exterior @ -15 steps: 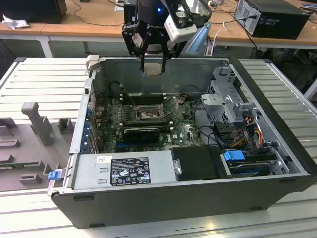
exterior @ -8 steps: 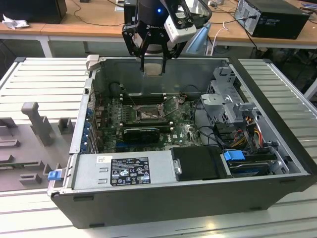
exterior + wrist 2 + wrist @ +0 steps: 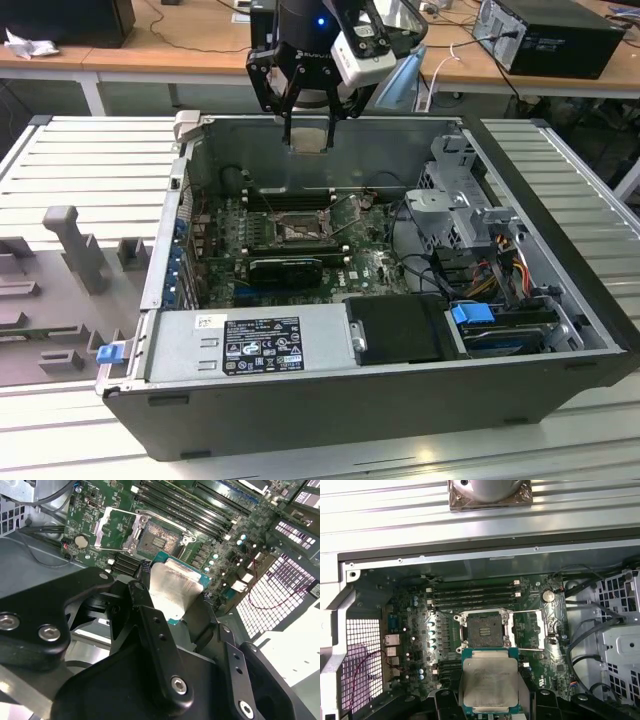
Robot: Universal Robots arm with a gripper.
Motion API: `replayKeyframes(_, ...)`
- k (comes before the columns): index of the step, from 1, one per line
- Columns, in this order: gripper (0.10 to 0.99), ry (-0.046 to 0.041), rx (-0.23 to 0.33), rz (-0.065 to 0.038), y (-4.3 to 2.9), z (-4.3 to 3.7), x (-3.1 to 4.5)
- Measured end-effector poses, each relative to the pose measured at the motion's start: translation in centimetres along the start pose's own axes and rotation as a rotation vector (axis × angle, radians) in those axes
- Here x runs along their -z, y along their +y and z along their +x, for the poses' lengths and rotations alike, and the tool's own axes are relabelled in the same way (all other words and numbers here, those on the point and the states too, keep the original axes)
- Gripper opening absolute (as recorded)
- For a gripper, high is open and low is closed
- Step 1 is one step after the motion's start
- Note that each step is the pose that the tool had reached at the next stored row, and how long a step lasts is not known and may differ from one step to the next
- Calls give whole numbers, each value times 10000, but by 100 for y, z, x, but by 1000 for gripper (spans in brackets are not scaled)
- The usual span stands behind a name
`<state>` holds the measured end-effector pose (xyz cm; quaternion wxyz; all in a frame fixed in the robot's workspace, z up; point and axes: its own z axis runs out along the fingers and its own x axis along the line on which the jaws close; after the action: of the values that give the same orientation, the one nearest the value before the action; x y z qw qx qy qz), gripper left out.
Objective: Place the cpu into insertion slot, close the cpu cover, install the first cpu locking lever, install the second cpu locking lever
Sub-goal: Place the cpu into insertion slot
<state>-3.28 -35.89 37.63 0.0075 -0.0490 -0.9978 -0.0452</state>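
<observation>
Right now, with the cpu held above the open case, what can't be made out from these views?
1. The cpu underside: it faces away from the camera in both wrist views.
2. The cpu's edge nearest the camera, first wrist view: covered by the end effector.
3. The insertion slot contacts: too fine to make out in any view.
4. Part of the green board beside the slot: hidden behind the cpu in both wrist views.

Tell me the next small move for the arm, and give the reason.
Probably ease the tool down and toward the insertion slot. It grips the cpu well above the board, the slot lies bare, and the cpu cover is swung open beside it, so nothing seems to block the way.
</observation>
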Motion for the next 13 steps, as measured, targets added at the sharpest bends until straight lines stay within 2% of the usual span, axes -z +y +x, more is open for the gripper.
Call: replayKeyframes(13, 529, -28, -319, -5, 0, 0, 0)
